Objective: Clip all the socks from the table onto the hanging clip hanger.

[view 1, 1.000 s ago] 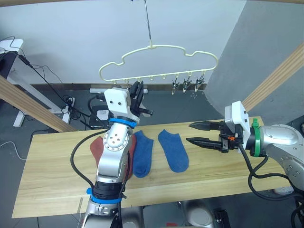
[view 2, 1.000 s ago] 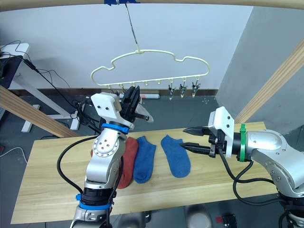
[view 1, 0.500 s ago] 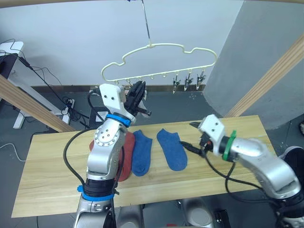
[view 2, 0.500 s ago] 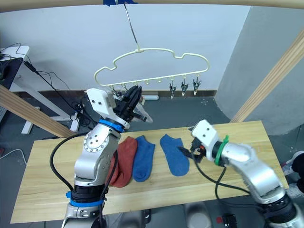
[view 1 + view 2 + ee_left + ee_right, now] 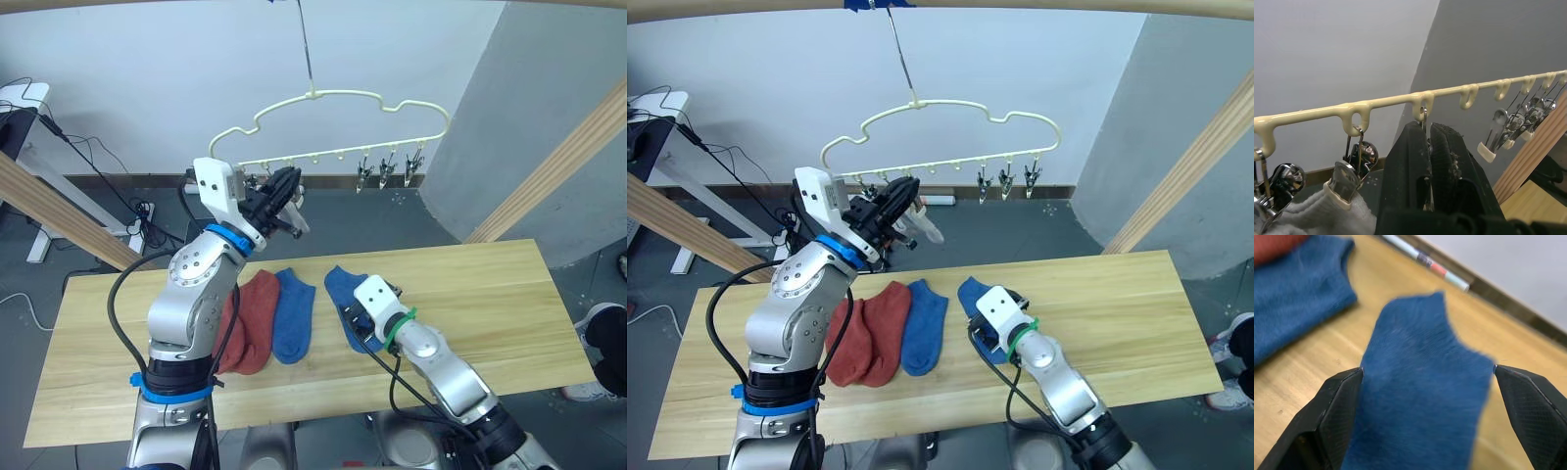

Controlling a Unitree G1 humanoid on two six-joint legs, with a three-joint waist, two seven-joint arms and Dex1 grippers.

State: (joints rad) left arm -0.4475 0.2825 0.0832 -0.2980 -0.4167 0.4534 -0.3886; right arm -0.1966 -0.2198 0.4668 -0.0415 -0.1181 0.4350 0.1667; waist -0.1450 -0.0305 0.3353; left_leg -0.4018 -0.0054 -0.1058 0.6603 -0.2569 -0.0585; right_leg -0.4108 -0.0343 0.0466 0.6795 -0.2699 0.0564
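— What differs from a second ago?
— The right hand (image 5: 1425,416) has come down from mid-air, spread wide over the right blue sock (image 5: 345,294) on the tabletop (image 5: 490,294).
— And the left hand (image 5: 1429,147)?
— Still raised, pinched on a clip (image 5: 1422,115) of the clip hanger (image 5: 333,98)

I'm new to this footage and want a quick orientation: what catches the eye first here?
The cream clip hanger hanging above the table, with the left gripper raised to its clip row. Below, the right gripper is open around a blue sock, beside another blue sock and rust-red socks.
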